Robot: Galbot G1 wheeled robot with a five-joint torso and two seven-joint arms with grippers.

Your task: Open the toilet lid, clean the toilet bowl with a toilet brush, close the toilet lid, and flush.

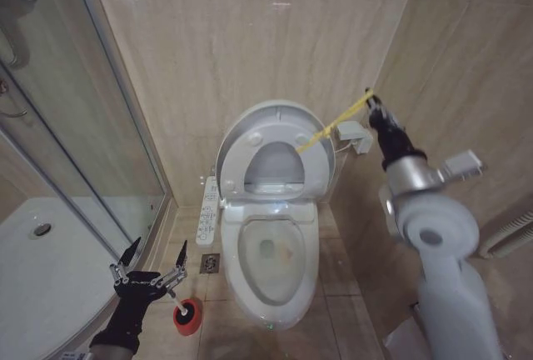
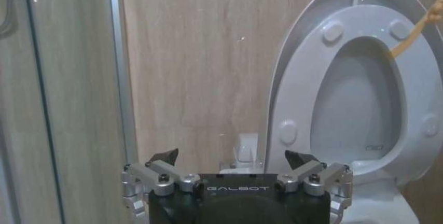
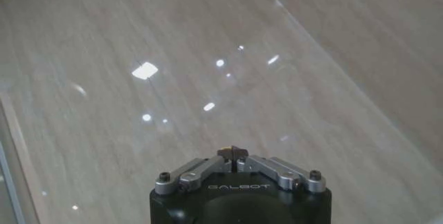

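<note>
The toilet lid (image 1: 279,112) stands raised against the back wall, and the white ring seat (image 1: 239,162) is up in front of it. A yellow strap (image 1: 329,127) runs taut from the ring seat to my right gripper (image 1: 371,100), which is shut on its end, high at the toilet's right. The toilet bowl (image 1: 271,253) lies open with a yellowish stain inside. The toilet brush's white handle (image 1: 172,295) sticks out of a red holder (image 1: 187,317) on the floor at the left. My left gripper (image 1: 158,248) hovers open to the left of it. In the left wrist view the open left gripper (image 2: 233,157) faces the back wall, left of the lid (image 2: 302,42).
A glass shower enclosure (image 1: 75,127) and its white tray (image 1: 50,268) take up the left. A control panel (image 1: 208,210) juts from the toilet's left side, with a floor drain (image 1: 209,263) below it. A wall box (image 1: 353,135) sits near the right gripper. Tiled walls stand close behind and right.
</note>
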